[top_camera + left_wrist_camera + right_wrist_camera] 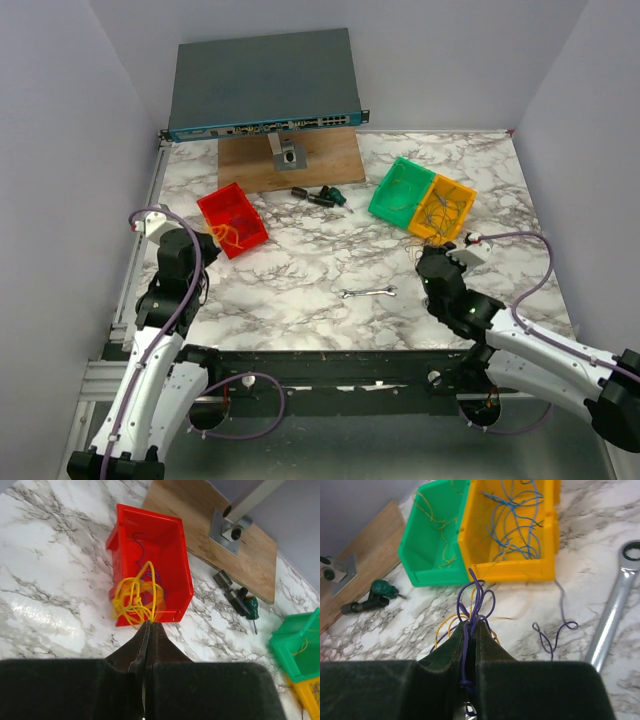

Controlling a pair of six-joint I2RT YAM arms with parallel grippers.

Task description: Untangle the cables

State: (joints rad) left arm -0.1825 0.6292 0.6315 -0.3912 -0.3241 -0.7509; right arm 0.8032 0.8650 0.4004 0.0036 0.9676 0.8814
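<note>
Open marble tabletop (pixel 300 260) between red bin (pixel 222 193) and green bin (pixel 385 190) (lone wrench (pixel 368 292) nearer, screwdriver (pixel 322 196) behind)

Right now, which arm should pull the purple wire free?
Probably the right. The right pincer is shut on the purple cable, near the yellow bin. The left pincer sits far off, holding the yellow tangle above the red bin.
</note>
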